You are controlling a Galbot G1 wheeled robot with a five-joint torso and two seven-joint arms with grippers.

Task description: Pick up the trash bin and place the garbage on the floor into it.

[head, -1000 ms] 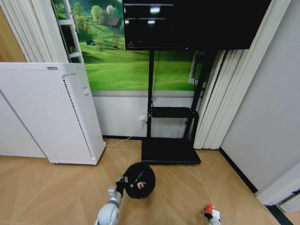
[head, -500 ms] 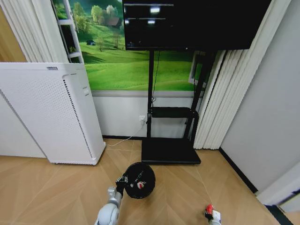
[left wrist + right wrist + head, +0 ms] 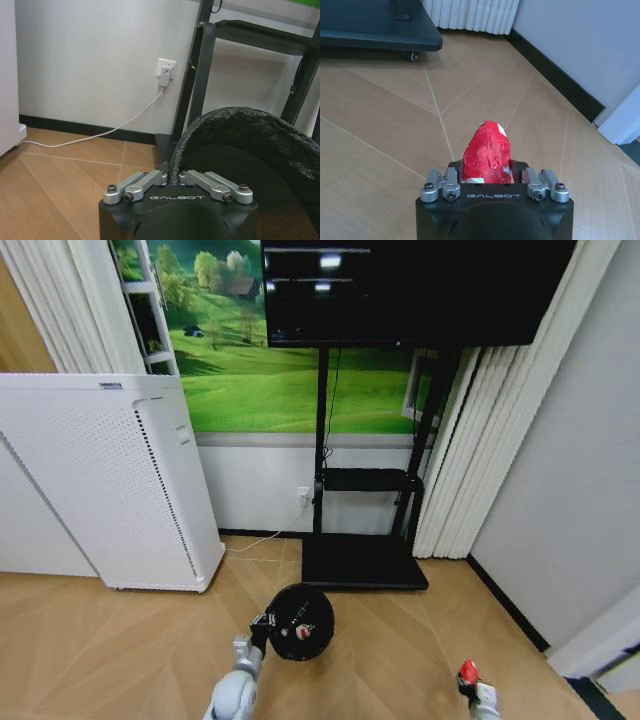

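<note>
Gripping trash bin (image 3: 250,145) rim, left pincer (image 3: 173,176), right pincer (image 3: 487,172) clamping red garbage (image 3: 487,152)

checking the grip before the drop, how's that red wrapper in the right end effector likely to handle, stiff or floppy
Probably floppy and light: the red wrapper looks crumpled and creased, standing up out of the right end effector that is shut on it. Its surface looks glossy, so it may slip. Being crushed, it likely won't roll, and should drop softly into the trash bin that the left end effector grips by the rim.
</note>
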